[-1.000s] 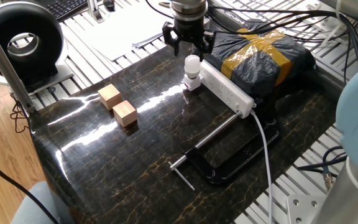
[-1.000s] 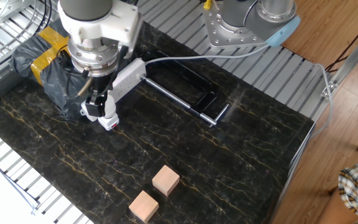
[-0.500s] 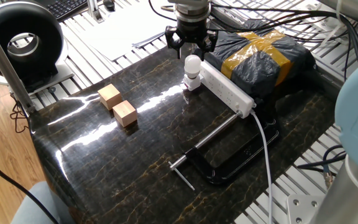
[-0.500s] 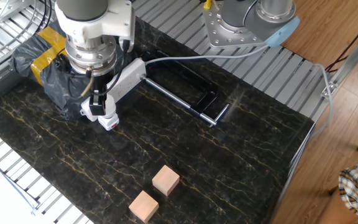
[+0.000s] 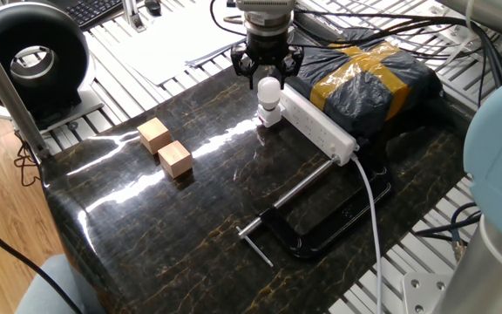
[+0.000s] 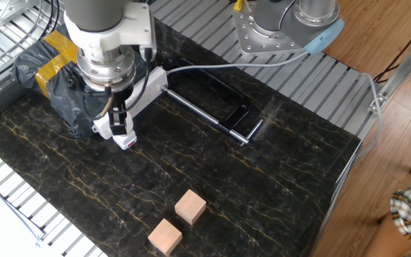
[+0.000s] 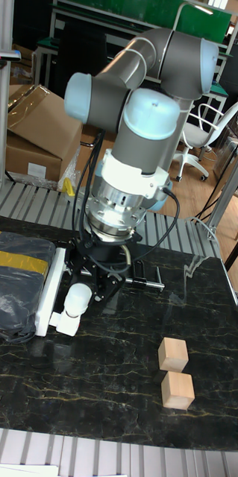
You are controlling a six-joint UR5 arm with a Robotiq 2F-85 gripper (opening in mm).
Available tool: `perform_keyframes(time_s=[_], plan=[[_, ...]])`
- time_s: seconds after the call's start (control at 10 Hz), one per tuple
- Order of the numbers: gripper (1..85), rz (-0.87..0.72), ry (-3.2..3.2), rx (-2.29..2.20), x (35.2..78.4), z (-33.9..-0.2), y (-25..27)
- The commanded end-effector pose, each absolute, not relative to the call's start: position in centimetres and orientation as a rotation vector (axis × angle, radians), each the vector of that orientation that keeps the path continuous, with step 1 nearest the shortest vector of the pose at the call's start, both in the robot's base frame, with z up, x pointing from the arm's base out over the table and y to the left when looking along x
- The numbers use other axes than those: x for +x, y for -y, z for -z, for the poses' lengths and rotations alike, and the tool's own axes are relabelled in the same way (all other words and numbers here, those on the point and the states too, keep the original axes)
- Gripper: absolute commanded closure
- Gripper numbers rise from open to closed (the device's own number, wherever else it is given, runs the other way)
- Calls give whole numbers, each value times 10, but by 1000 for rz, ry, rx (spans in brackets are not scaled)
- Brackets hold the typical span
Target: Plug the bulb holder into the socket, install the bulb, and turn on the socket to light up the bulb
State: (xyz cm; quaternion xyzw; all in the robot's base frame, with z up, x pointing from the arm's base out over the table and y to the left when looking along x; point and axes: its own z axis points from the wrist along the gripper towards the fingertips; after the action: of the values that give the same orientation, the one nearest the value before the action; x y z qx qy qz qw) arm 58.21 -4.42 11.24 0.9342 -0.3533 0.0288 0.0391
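Nearest you on the dark marble table point(image 5: 146, 244) lies the black clamp point(image 5: 316, 222), with two wooden blocks point(image 5: 166, 147) off to one side. Beyond them, the bulb point(image 5: 270, 90) stands upright in the bulb holder point(image 5: 269, 117), which sits at the end of the socket point(image 5: 319, 127). Just above and behind the bulb you see the gripper point(image 5: 267, 70) hovering with its fingers spread wider than the bulb, gripping nothing, and the black bag point(image 5: 369, 77) lies behind the strip.
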Motion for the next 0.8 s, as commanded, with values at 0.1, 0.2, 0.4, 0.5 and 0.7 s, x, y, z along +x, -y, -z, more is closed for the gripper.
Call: perform_keyframes(time_s=[0.1,0.2,0.4,0.5,0.7], plan=[[307,-60,1037,2891,576,-105,43],[330,-61,1047,2882,576,-105,44],[370,-64,1075,2871,577,-106,43],[383,-67,1093,2865,578,-107,41],[433,-69,1167,2860,580,-107,37]])
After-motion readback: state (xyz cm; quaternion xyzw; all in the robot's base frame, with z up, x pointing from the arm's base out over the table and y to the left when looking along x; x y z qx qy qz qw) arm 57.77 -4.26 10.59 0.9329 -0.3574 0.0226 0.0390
